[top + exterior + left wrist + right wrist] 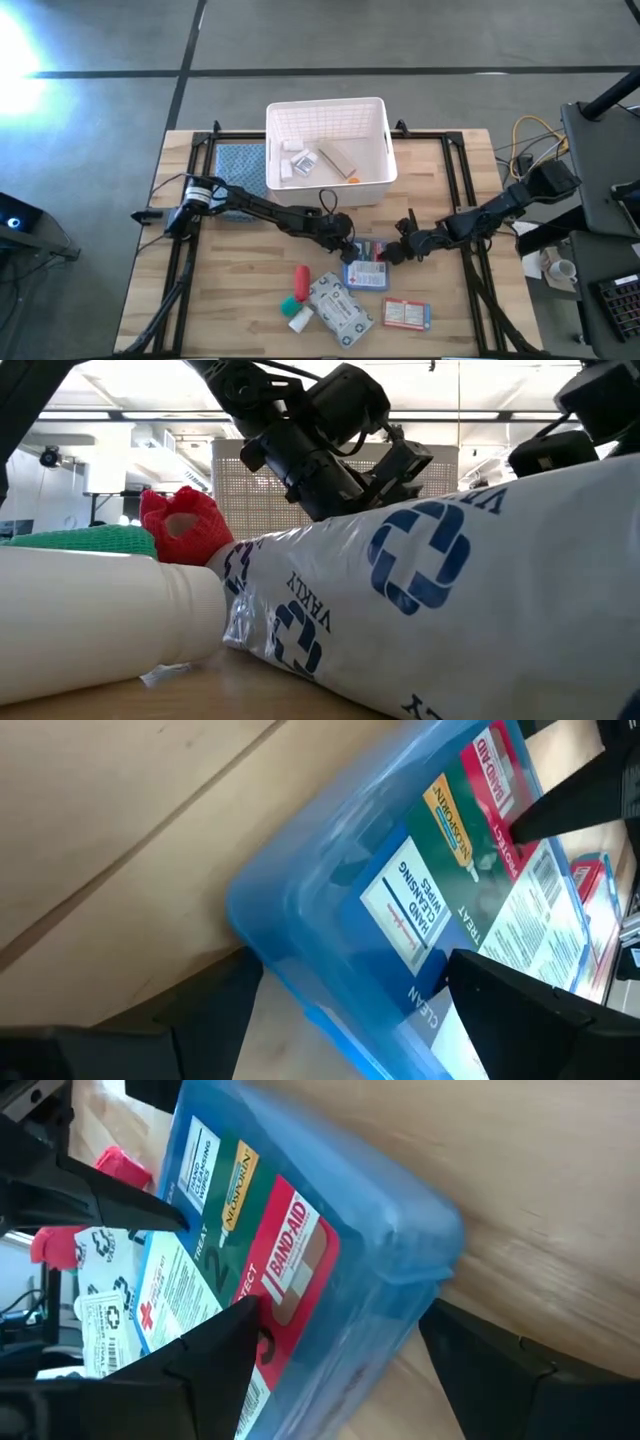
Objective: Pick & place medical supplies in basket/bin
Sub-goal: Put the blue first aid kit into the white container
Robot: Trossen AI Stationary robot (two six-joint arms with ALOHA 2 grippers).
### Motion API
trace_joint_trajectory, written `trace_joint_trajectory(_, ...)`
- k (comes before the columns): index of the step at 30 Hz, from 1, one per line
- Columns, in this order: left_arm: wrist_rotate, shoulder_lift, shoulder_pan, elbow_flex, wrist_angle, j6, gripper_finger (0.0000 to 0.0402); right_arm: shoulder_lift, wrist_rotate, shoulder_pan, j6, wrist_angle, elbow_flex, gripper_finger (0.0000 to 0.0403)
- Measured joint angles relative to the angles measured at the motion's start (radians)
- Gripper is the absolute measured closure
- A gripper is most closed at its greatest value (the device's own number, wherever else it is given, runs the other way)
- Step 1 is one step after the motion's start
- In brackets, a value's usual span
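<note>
A blue see-through first-aid case [367, 272] with a red-cross label, the blue pouch, sits mid-table between my two grippers. My left gripper [347, 248] [355, 965] is at its left end and my right gripper [400, 247] [342, 1308] at its right end. Nearer lie a red tube [301, 275], a green wrap roll, a white bottle [300, 319], a grey-white packet [340, 310] [450, 590] and a white-red box [405, 313]. The white lattice bin [372, 110] stands at the far edge and holds several items. My left gripper pinches the case's left end [300, 950], coming from the table's left. One finger [530, 1010] lies on the labelled face and the other [200, 1020] on the back face. Whether the case is lifted clear I cannot tell. My right gripper pinches the case's right end [400, 1250], coming from the table's right. One finger [190, 1370] is on the labelled face by the Band-Aid label, the other [520, 1370] behind the back face. Whether the case rests on the table does not show.
A blue patterned cloth [240, 165] lies left of the bin. Black frame rails [465, 190] run along the table's sides. In the low view the packet and white bottle [100, 600] fill the foreground. Bare wood [240, 290] lies near left.
</note>
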Motion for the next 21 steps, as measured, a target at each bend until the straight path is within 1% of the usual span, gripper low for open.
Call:
trace_joint_trajectory(5,0.0,-0.001,0.002,-0.008,-0.009,0.0,0.01,-0.055,-0.006,-0.001,-0.017,-0.043,0.03,0.0137)
trace_joint_trajectory(9,0.005,-0.002,0.002,-0.01,-0.018,0.006,0.01,-0.131,-0.005,-0.001,-0.068,-0.155,0.072,0.0138)
trace_joint_trajectory(13,0.033,-0.006,0.002,-0.01,-0.018,0.007,0.01,-0.184,0.006,-0.001,-0.103,-0.308,0.149,0.0138)
trace_joint_trajectory(18,0.044,-0.016,-0.001,-0.01,-0.021,0.009,0.01,-0.195,0.019,-0.003,-0.174,-0.452,0.25,0.0138)
trace_joint_trajectory(21,0.058,-0.016,-0.003,-0.011,-0.025,0.014,0.01,-0.187,0.041,-0.005,-0.188,-0.477,0.295,0.0138)
